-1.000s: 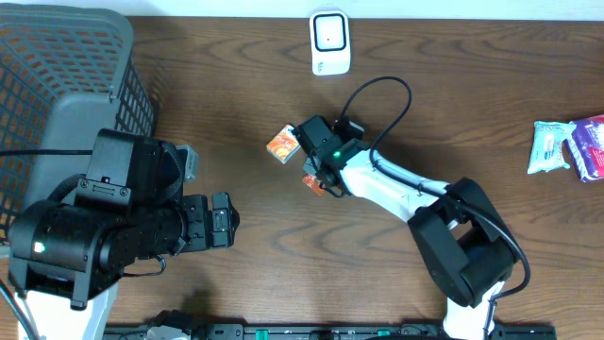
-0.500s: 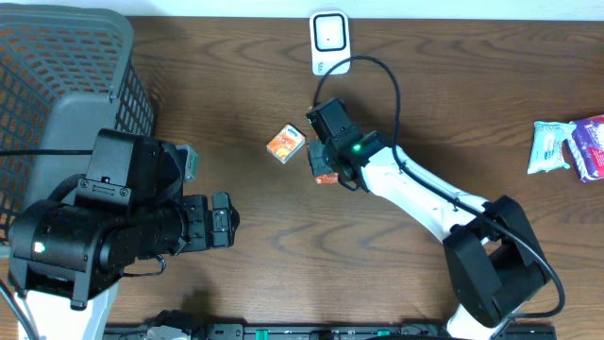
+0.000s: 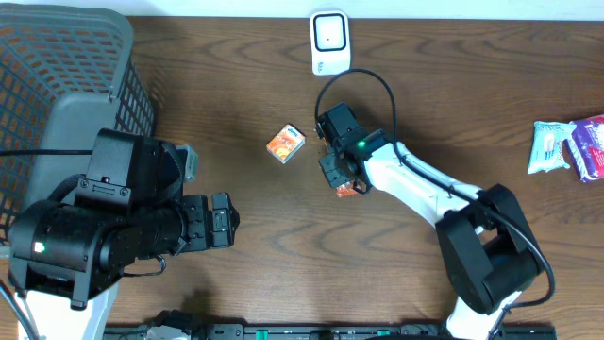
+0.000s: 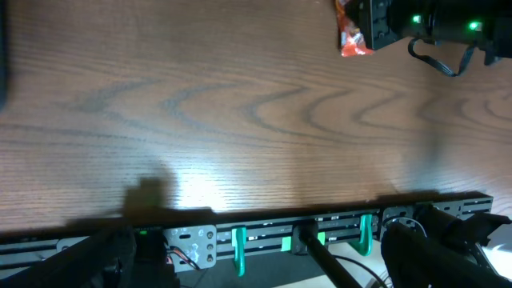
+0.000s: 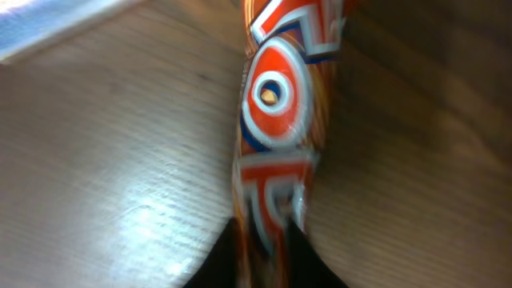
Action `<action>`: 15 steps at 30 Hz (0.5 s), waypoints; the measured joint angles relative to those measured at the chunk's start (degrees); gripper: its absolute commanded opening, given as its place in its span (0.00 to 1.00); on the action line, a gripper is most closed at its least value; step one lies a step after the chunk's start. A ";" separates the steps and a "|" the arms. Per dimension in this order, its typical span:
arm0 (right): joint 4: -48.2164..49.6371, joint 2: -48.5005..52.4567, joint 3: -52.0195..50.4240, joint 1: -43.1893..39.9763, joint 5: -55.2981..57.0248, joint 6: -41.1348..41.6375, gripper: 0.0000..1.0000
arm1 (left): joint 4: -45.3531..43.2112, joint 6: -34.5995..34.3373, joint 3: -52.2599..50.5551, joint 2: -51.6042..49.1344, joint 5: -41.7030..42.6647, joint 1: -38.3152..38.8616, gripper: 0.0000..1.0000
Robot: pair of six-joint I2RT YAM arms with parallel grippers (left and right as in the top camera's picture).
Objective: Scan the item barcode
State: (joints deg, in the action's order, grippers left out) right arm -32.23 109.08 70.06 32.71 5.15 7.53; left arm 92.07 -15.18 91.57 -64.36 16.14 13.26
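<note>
An orange-red snack packet [image 5: 276,120] stands on edge between the dark fingers of my right gripper [image 5: 268,256], which is slightly open and opening around it just above the wood. From overhead the packet [image 3: 347,190] pokes out below the right gripper [image 3: 340,178], in the middle of the table. The white scanner [image 3: 330,42] stands at the far edge, well beyond it. A small orange box [image 3: 285,144] lies to the left of the right arm. My left gripper [image 3: 223,221] hovers wide open over bare wood, holding nothing. The left wrist view catches the packet [image 4: 350,38] at its top.
A grey mesh basket [image 3: 57,66] fills the far left corner beside the left arm. Two wrapped packs [image 3: 566,146] lie at the right edge. A rail with green clips [image 4: 280,240] runs along the table's front edge.
The right gripper has turned and moved slightly to the right with the packet. The orange box and the left arm have stayed put.
</note>
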 measured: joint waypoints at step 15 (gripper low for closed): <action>-1.25 -0.13 2.03 -0.61 -1.14 4.68 0.78 | 0.00 0.00 0.00 0.00 0.00 0.00 0.98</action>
State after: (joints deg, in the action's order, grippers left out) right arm -33.47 108.95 72.10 32.10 4.01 12.21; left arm 92.07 -15.18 91.57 -64.36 16.14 13.26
